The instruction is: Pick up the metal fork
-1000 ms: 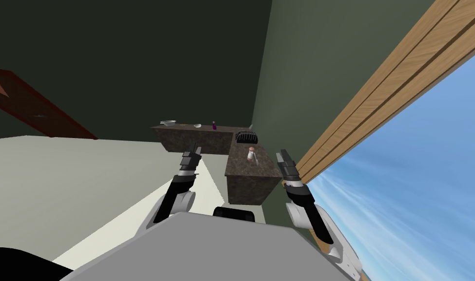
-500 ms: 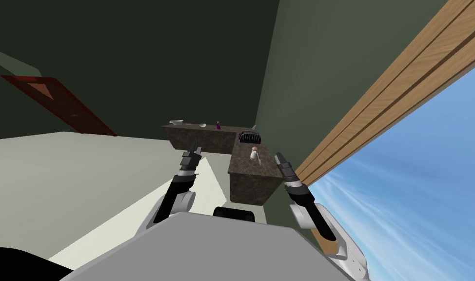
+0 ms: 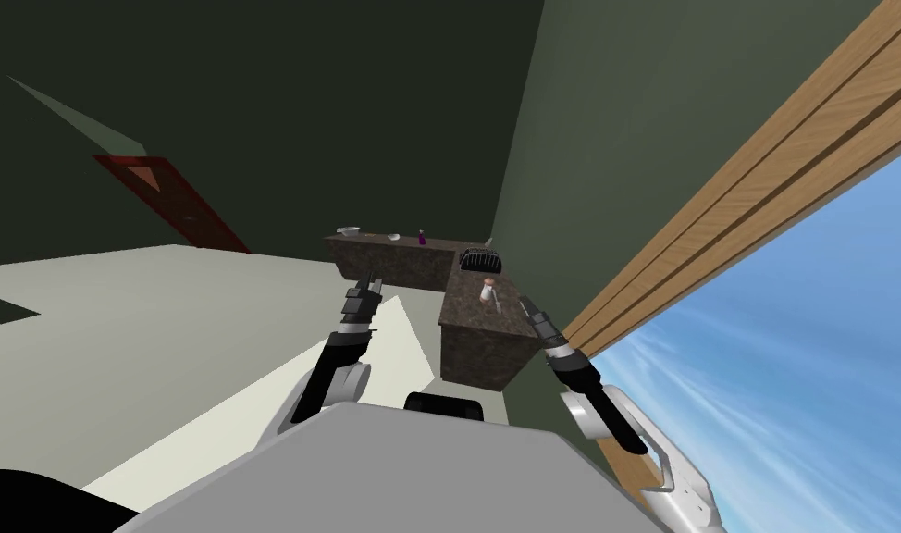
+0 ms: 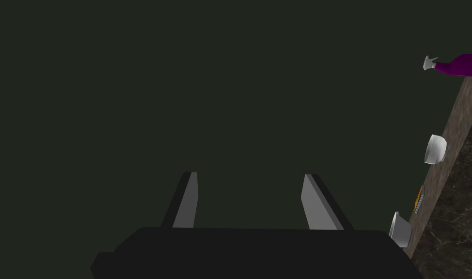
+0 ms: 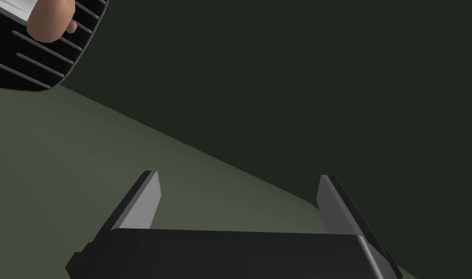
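At the far left, one red-brown door (image 3: 176, 205) stands in the dark green wall, above a pale floor. Next comes the left gripper (image 3: 373, 279), one of two; its two thin grey fingers (image 4: 186, 203) stand apart with nothing between them. Behind it runs one L-shaped counter of dark brown speckled stone (image 3: 402, 264). On the far arm of it I count, from left to right, one shallow grey bowl (image 3: 349, 230), one small flat orange thing (image 4: 418, 198), one round white cup (image 3: 394, 238) and one purple bottle with a white spray head (image 3: 422, 238). At the corner sits one black ribbed thing with a rounded shape (image 3: 481, 261). On the near arm stands one white bottle with a rounded brownish cap (image 3: 487, 291). Just beside this bottle, on its right, lies one thin pale fork (image 3: 498, 302), hardly more than a sliver here (its prongs are too small to see). It lies flat on the stone top, between the bottle and the right gripper (image 3: 523, 300), near the fingertips. How high the gripper hangs above the top I cannot tell. The two blade-like fingers (image 5: 143, 198) of this gripper are also spread and hold nothing. Farther right runs one frame of light grained wood (image 3: 717, 213) in three bands, and then blue sky with thin white streaks (image 3: 809, 352).
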Tool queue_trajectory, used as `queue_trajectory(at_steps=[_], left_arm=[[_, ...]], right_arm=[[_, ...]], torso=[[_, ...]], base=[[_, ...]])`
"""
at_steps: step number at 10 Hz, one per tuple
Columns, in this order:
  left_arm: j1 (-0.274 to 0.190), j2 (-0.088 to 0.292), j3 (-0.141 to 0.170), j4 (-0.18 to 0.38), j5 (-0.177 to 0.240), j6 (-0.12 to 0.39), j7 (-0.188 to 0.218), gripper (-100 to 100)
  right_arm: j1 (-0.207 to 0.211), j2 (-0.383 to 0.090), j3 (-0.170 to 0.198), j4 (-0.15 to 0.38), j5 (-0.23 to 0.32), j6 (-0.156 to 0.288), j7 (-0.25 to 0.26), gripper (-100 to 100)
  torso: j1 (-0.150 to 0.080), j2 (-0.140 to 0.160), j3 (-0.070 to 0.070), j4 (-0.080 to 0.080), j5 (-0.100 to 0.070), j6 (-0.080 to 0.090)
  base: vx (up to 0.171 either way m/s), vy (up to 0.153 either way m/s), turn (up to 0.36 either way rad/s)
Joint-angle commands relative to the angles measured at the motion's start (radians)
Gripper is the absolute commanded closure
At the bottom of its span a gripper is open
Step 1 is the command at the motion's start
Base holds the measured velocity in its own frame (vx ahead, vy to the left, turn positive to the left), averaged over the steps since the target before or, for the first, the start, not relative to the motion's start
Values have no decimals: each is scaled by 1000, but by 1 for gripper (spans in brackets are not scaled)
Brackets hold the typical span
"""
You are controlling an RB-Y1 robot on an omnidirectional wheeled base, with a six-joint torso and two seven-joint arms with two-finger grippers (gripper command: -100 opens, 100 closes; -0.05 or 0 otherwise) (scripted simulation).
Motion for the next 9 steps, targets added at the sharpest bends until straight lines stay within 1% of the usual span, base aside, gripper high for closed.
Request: queue_trajectory(at_steps=[1, 2, 3, 4, 5, 6, 7, 8, 9], left_arm=[[0, 0, 0, 0, 0, 0, 0, 0], [0, 0, 0, 0, 0, 0, 0, 0], [0, 0, 0, 0, 0, 0, 0, 0], [0, 0, 0, 0, 0, 0, 0, 0], [0, 0, 0, 0, 0, 0, 0, 0], [0, 0, 0, 0, 0, 0, 0, 0], [0, 0, 0, 0, 0, 0, 0, 0], [0, 0, 0, 0, 0, 0, 0, 0], [0, 0, 0, 0, 0, 0, 0, 0]], right_arm=[[6, -50, 6, 40, -4, -1, 5, -100], [6, -79, 6, 40, -4, -1, 5, -100], [11, -107, 13, 79, -8, -1, 10, -100], [11, -137, 13, 79, -8, -1, 10, -100], [18, -167, 22, 119, -11, -1, 13, -100], [18, -192, 22, 119, -11, -1, 13, -100], [18, -200, 22, 119, -11, -1, 13, -100], [27, -240, 32, 160, -15, 0, 15, -100], [27, -260, 32, 160, -15, 0, 15, -100]], torso=[[0, 0, 0, 0, 0, 0], [0, 0, 0, 0, 0, -1], [0, 0, 0, 0, 0, 0], [0, 0, 0, 0, 0, 0], [0, -1, 0, 0, 0, 0], [1, -1, -1, 0, 0, -1], [0, -1, -1, 0, 0, 0], [0, -2, -1, 0, 0, 0], [0, -2, -1, 0, 0, -1]], base=[[-51, 19, 180], [-41, 7, 93], [-38, 13, 195], [-30, 12, 99], [-35, 28, 215], [-27, 19, 95], [-9, 6, -30], [-17, 22, 212], [-20, 18, 130]])
